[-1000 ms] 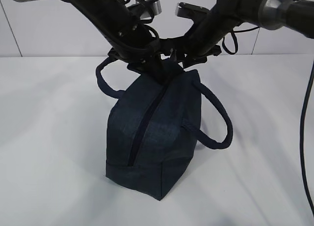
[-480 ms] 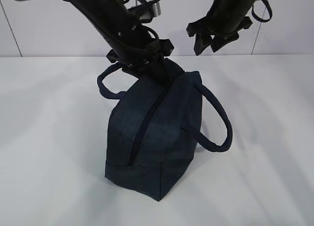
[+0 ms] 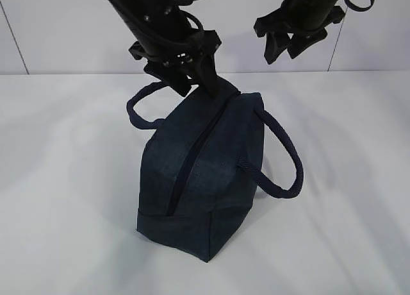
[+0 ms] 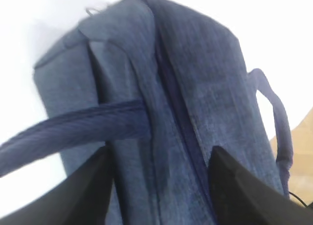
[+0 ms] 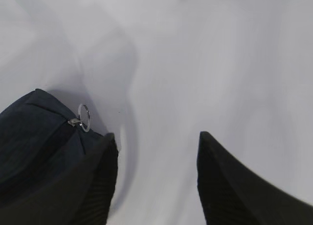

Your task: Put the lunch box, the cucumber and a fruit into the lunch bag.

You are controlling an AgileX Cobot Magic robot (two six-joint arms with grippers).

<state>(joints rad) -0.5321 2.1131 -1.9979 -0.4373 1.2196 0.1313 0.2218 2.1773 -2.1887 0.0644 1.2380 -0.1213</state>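
Observation:
The dark navy lunch bag (image 3: 205,179) stands on the white table with its zipper (image 3: 189,160) shut along the top. My left gripper (image 3: 197,88) hovers open just over the bag's far top end. In the left wrist view its fingers (image 4: 160,151) straddle the zipper ridge of the bag (image 4: 195,88) without pinching it. My right gripper (image 3: 285,54) hangs open, high and to the right of the bag. The right wrist view shows the gripper (image 5: 156,137) over bare table, beside the bag's end (image 5: 34,137) with its metal ring pull (image 5: 84,117). The lunch box, the cucumber and the fruit are out of view.
The bag's two loop handles droop outward, one at the far left (image 3: 138,109) and one at the right (image 3: 288,160). A black cable (image 3: 400,179) loops beside my right arm. A white wall (image 3: 64,32) closes off the far side of the table.
My left gripper has opened from shut, let go of the bag's top end and lifted a little. My right gripper has risen up and to the right, away from the bag.

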